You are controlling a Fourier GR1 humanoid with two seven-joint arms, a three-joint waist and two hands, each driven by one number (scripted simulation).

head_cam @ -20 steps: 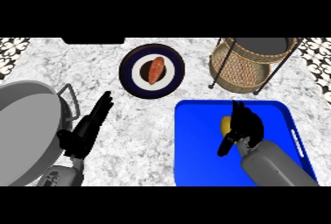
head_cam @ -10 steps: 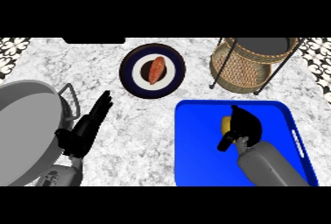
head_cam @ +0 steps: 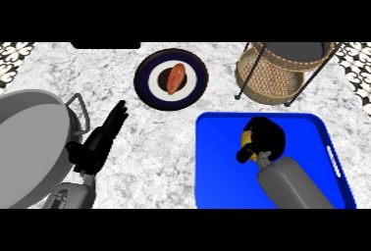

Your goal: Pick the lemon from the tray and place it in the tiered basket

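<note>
While the big grey pan sits idle at our left, our right hand curls around the lemon inside the blue tray; our left hand rests open. Lifting toward the tiered basket, we might let the half-hidden fruit roll free.

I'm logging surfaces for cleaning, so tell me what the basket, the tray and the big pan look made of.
Tiered basket: woven wicker look, tan crosshatched sides, on a thin dark frame, probably metal.
Tray: smooth, uniform bright blue with a raised rim, likely plastic.
Pan: plain grey, matte, with a thin loop handle, probably metal.
</note>
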